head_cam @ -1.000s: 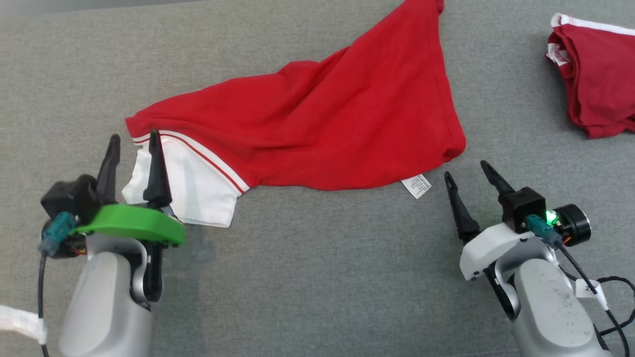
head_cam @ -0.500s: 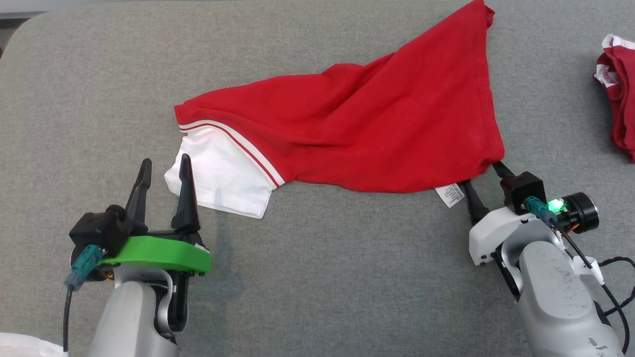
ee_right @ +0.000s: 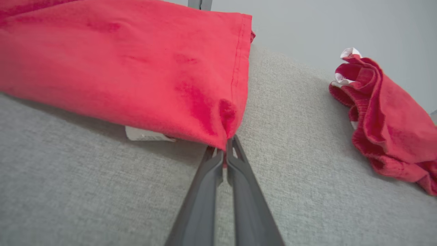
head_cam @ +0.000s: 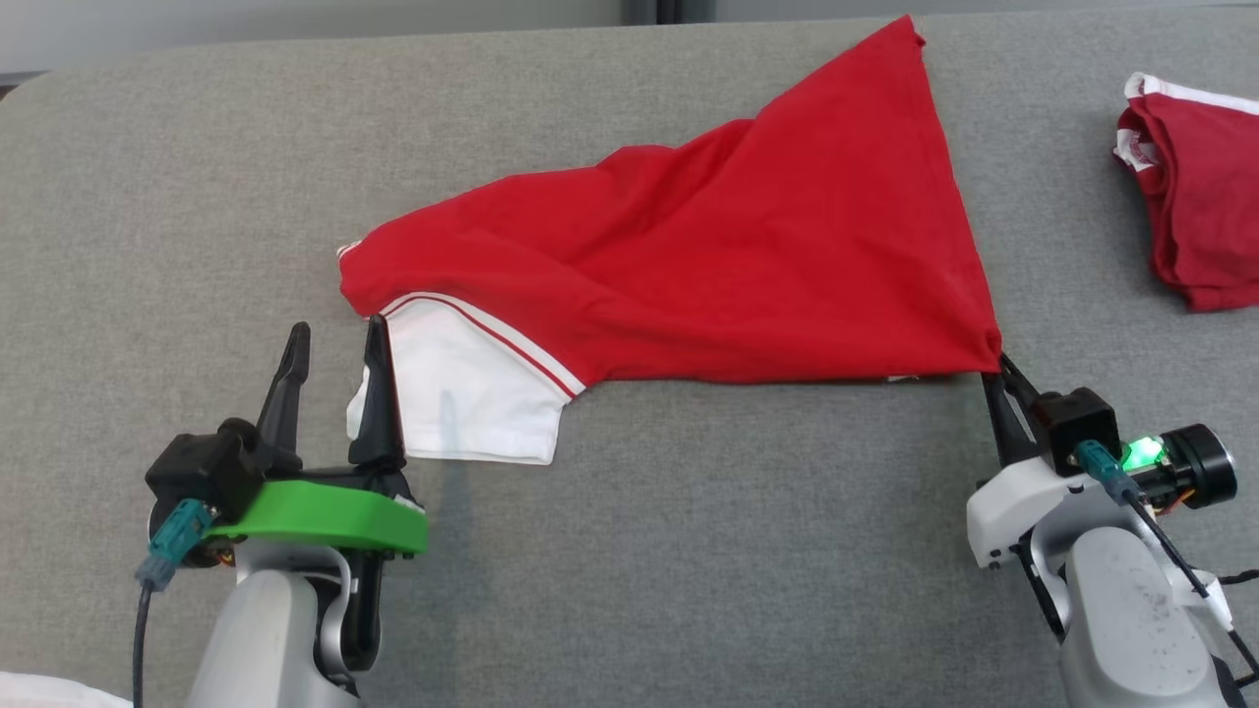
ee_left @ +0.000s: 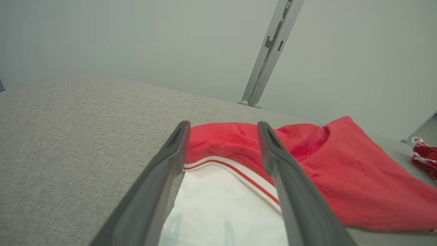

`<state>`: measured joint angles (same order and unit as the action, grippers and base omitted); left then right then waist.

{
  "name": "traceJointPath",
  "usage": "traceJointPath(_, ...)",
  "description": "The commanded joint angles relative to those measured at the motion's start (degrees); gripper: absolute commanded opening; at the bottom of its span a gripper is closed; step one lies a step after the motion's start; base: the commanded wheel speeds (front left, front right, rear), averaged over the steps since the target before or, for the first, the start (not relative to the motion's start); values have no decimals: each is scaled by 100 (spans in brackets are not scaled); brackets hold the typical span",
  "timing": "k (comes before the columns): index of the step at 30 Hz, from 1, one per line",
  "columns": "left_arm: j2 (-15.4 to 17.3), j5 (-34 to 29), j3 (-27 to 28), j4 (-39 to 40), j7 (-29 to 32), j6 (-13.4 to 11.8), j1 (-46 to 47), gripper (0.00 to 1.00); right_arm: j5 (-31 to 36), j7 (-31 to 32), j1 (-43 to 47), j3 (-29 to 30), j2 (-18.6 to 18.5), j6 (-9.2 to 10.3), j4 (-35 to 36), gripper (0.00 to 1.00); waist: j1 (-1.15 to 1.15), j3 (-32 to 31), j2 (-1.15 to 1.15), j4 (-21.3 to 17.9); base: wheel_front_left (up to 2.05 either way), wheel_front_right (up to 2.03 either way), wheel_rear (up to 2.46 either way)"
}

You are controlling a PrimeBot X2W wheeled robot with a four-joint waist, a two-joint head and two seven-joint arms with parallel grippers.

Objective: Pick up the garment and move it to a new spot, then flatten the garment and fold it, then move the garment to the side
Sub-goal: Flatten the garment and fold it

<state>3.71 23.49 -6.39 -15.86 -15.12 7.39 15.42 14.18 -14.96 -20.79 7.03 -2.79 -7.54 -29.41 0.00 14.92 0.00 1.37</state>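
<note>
— From the head, where's the red garment (head_cam: 708, 265)?
— Spread across the grey padded surface (head_cam: 689, 570). Its near right corner is pinched in the right gripper (head_cam: 995, 366), jaws closed on the cloth. The left gripper (head_cam: 336, 324) stands wide, one finger over the edge of the white sleeve (head_cam: 472, 403).
— Left wrist?
— Parted fingers frame the sleeve's striped seam, with red cloth beyond the tips. Whether they touch it, I cannot tell.
— Right wrist?
— Fingers pressed together on the hem corner, a label (ee_right: 146, 135) just beside them. A second red garment (ee_right: 385, 130) lies apart, to the right.
</note>
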Motion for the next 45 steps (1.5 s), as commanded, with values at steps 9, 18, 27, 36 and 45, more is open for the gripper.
traceJointPath(9,-27,27,-77,80,-1,20,-273,100,378,40,424,249,-20,11,235,100,0,-47,0,-154,0,0,0)
traceJointPath(18,-59,96,-244,148,-1,20,-486,100,23,-14,511,329,-21,12,522,100,0,-287,0,-172,0,0,0)
traceJointPath(27,-72,162,-351,181,-1,20,-751,100,-538,-27,651,76,-22,11,1153,100,0,-858,0,-167,0,0,0)
traceJointPath(36,-74,305,-338,127,-1,20,-1105,100,-1240,-28,856,-121,-22,11,1296,100,0,-1197,0,-100,0,0,0)
traceJointPath(45,-75,231,-293,23,-1,12,-1436,100,-1705,-29,1075,-339,-22,11,1190,100,0,-1299,0,-61,0,0,0)
